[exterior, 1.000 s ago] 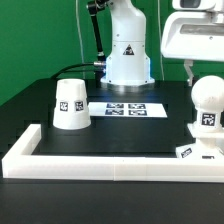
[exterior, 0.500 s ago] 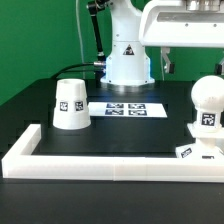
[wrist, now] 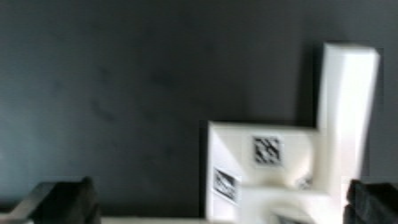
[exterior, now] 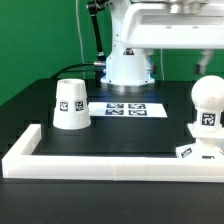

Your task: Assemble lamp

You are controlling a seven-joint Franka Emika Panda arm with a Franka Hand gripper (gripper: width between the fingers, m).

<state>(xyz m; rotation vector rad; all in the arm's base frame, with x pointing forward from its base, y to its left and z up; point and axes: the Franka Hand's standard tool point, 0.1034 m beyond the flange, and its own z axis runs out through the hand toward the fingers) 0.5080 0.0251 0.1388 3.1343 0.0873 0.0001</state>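
The white cone shade (exterior: 70, 103) stands on the black table at the exterior view's left. The flat square base (exterior: 203, 148) lies at the exterior view's right with the rounded bulb (exterior: 207, 103) upright on it. My gripper (exterior: 170, 35) hangs high over the table's right half, above and apart from all parts. In the wrist view the gripper (wrist: 219, 205) is open and empty, its dark fingers (wrist: 63, 200) wide apart. The base (wrist: 249, 160) with its tags lies far below between them, blurred.
The marker board (exterior: 125, 108) lies flat in the table's middle in front of the robot's pedestal (exterior: 128, 62). Long white bars (exterior: 100, 163) edge the table's front and left; one also shows in the wrist view (wrist: 349, 90).
The gripper has swung toward the exterior view's left and now spans more of the top of the picture. The lamp parts have not moved.
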